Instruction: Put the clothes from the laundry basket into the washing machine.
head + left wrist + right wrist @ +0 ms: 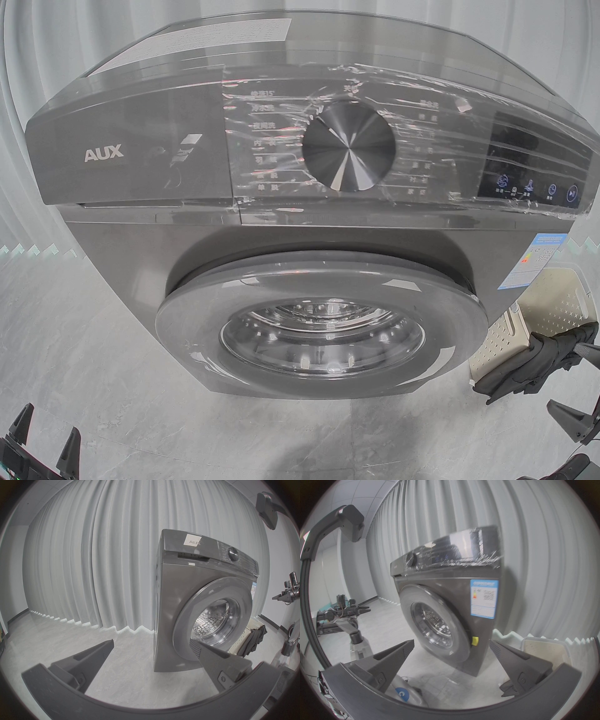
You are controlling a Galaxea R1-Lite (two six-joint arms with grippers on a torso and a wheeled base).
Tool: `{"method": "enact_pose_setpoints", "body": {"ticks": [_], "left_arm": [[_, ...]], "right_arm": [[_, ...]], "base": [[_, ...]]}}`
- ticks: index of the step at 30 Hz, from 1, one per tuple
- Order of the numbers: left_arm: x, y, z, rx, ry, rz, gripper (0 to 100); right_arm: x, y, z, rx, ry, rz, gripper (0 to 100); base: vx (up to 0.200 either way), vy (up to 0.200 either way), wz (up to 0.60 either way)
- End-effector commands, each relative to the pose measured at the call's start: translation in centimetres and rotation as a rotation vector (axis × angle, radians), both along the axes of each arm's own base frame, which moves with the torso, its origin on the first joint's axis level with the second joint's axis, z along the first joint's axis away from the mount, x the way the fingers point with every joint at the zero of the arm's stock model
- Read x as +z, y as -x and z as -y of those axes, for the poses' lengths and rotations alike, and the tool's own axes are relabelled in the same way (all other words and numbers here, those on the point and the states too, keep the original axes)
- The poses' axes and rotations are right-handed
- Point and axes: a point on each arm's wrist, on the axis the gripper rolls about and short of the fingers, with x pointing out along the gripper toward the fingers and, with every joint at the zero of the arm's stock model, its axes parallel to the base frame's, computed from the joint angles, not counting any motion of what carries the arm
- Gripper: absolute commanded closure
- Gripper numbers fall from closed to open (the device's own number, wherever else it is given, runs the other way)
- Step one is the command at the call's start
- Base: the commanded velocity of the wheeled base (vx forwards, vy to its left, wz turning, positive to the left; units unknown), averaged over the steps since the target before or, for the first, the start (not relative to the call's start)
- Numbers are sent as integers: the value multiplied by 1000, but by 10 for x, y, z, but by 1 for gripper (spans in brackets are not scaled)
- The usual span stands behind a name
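The grey washing machine (300, 206) stands right in front of me with its round glass door (322, 334) closed and the steel drum showing through it. To its right a cream perforated laundry basket (553, 303) sits on the floor, with a dark garment (531, 369) draped over its near rim. My right gripper (572, 384) hovers open just beside that garment, holding nothing. My left gripper (49, 422) is low at the machine's left, open and empty. The left wrist view shows the left gripper (151, 642), the machine (187, 605) and the garment (253, 637). The right wrist view shows the right gripper (451, 642), the door (434, 625) and the basket (547, 650).
Pale curtains (93, 567) hang behind and around the machine. Grey marble-look floor (125, 375) spreads open to the left of the machine and in front of it. In each wrist view my own other arm is off to the side.
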Motion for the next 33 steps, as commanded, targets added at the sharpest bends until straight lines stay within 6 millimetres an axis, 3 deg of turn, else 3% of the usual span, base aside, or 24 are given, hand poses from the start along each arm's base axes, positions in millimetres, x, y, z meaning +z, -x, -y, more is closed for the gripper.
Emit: {"method": "enact_pose_setpoints", "body": {"ticks": [1,12,17,21,33], "left_arm": [[-5,0,0,1,0,-1,0],[-5,0,0,1,0,-3,0],[-5,0,0,1,-1,-3,0],[-5,0,0,-1,-3,-3,0],[-5,0,0,-1,-1,-1,0]], "right_arm": [[-4,-18,-4,85,8,-110,0],[-3,-52,-10,114,2,-195,0],[1,-64,-15,137,-38,-202,0],[2,-69,-19,157,-47,-204,0],[4,-79,-30,209,-28,-216,0]], "base": [[0,0,0],[0,0,0],[0,-200,0],[0,-200,0],[0,0,0]]}}
